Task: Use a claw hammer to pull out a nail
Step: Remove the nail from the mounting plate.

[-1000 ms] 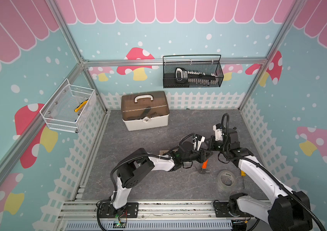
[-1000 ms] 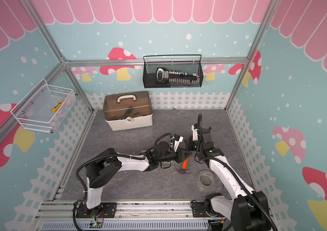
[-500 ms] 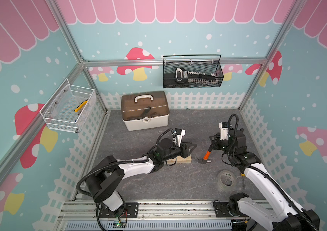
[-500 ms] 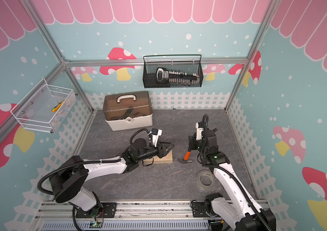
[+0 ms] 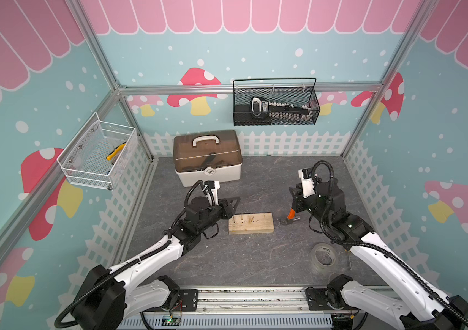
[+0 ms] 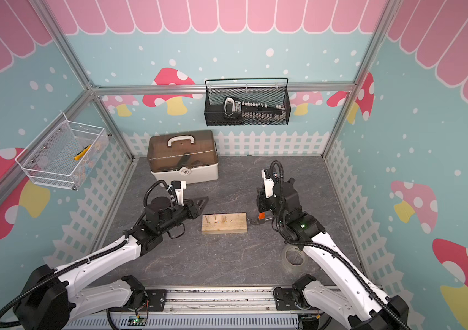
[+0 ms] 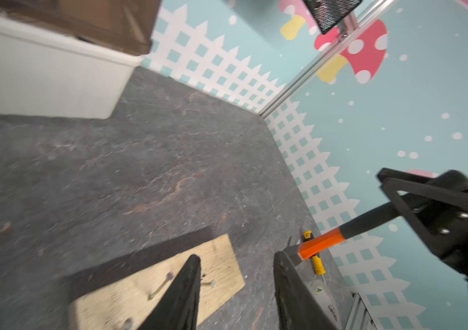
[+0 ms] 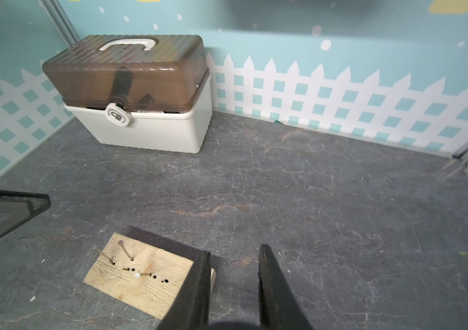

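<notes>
The claw hammer (image 5: pixel 291 213) hangs head-down from the right pincer (image 5: pixel 295 204), which is clamped on its black shaft. The orange section and steel head stick out below the jaws, low over the grey floor, though whether the head touches it cannot be told. Just beyond the head, on the side away from that pincer, lies the wooden block (image 5: pixel 258 225). Three nails stand in it, the tallest nail (image 8: pixel 125 251) leaning near the far end. The left pincer (image 5: pixel 231 206) hovers at that far end with its jaws apart and nothing between them. The step in hand looks like the approach: the tool is gripped, but the claw has not yet met a nail. The next move probably calls for bringing the head over the block and slipping the fork of the claw under a nail head. The shaft would then be rocked to lever it out, likely with the left pincer pressing the block down.
</notes>
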Action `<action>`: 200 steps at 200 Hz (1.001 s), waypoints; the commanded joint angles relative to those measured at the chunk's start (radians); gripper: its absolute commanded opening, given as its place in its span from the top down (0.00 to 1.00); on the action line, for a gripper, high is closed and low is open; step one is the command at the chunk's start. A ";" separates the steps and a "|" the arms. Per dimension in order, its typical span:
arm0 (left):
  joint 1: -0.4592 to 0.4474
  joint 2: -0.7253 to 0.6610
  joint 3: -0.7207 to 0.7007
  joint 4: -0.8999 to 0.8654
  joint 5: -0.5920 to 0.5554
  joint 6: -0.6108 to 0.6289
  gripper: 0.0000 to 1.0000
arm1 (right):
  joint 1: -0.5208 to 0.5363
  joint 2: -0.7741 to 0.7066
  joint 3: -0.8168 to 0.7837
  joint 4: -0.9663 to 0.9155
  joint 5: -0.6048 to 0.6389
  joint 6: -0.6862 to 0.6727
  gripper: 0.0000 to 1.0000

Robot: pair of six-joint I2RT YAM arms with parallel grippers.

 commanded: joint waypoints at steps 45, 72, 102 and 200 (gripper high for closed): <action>0.163 -0.013 -0.090 -0.105 0.123 -0.160 0.59 | 0.203 0.180 0.124 0.117 0.320 -0.049 1.00; 0.182 0.011 -0.122 -0.062 0.146 -0.185 0.60 | 0.267 0.266 0.188 0.110 0.429 -0.016 1.00; 0.191 0.012 -0.126 -0.074 0.140 -0.162 0.61 | 0.344 0.372 0.240 0.102 0.555 -0.023 1.00; 0.192 0.128 -0.174 0.073 0.218 -0.181 0.67 | 0.437 0.542 0.312 0.084 0.671 0.008 1.00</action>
